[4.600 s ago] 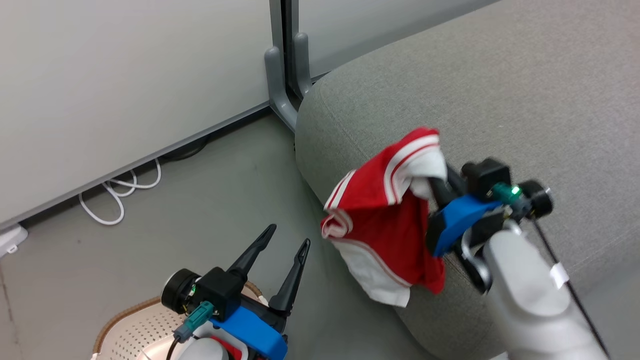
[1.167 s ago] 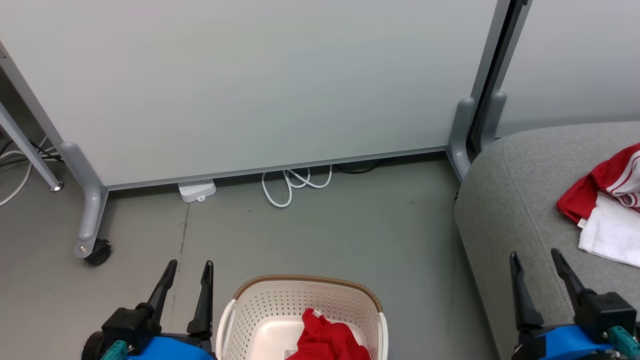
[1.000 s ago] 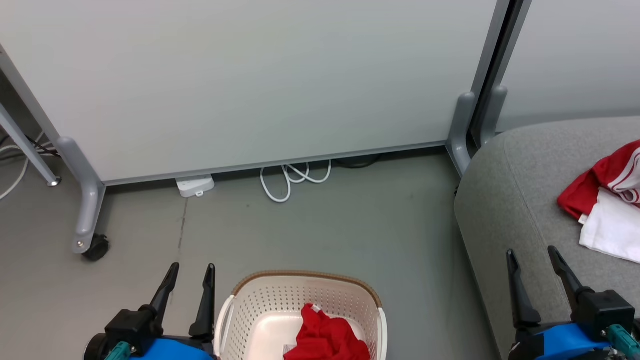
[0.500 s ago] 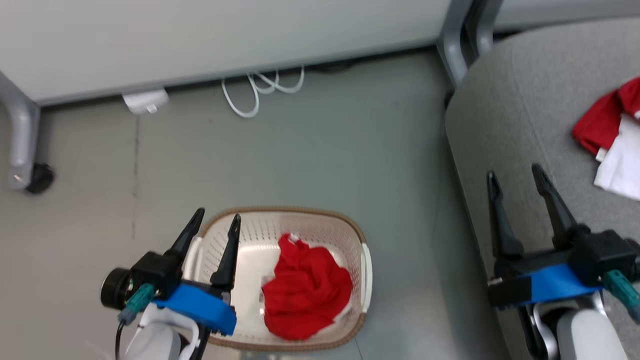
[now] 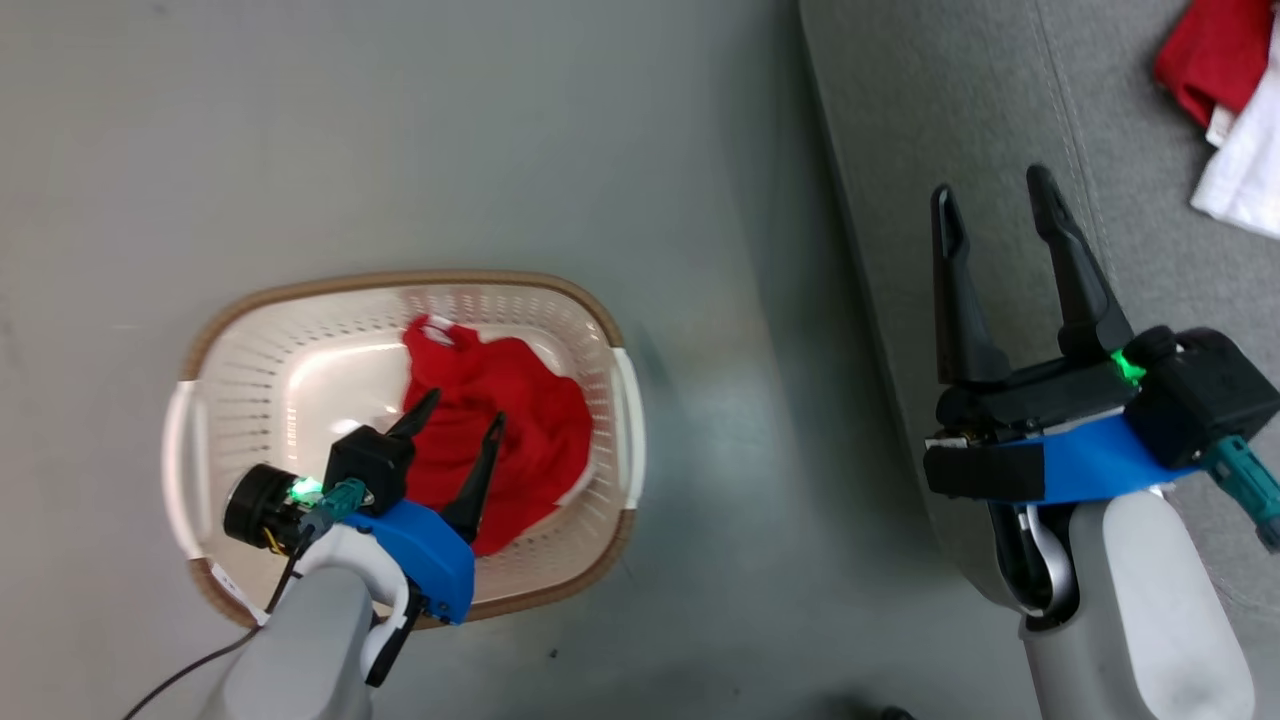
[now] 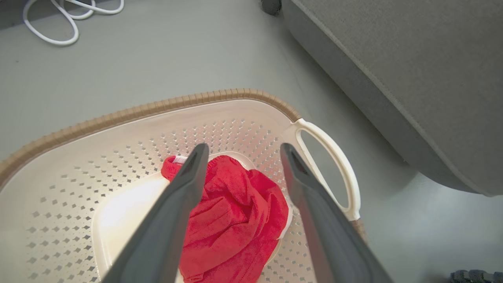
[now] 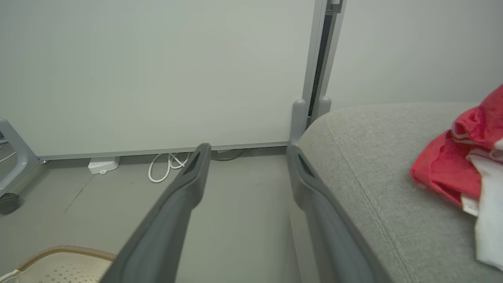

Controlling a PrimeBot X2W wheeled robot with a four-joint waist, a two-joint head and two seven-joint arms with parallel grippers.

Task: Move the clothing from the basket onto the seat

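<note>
The plain red crumpled shirt (image 5: 535,420) lies bunched in the right half of the cream perforated plastic basket (image 5: 400,278), which stands on the grey floor left of the seat. I read the shirt's long axis as a diagonal, from a collar end at the far left to a fuller heap at the near right.

My left gripper (image 5: 465,407) hangs over the basket with its two dark fingers spread wide and nothing between them. The shirt sits directly ahead of and below its tips. This arm is plainly the nearer one, so I judge the next move to be a short drop straight down along the fingers.

The left wrist view shows the left gripper (image 6: 243,147) straddling the shirt (image 6: 235,220) at its far bunch. I cannot tell from it whether the tips touch cloth. The head view suggests they are above it.

My right gripper (image 5: 991,185) is also wide open and empty, over the near edge of the large grey upholstered seat (image 5: 900,80), well apart from the basket. The red-and-white shirt (image 5: 1215,60) already rests on the seat. The right wrist view shows its striped trim (image 7: 463,135).
</note>
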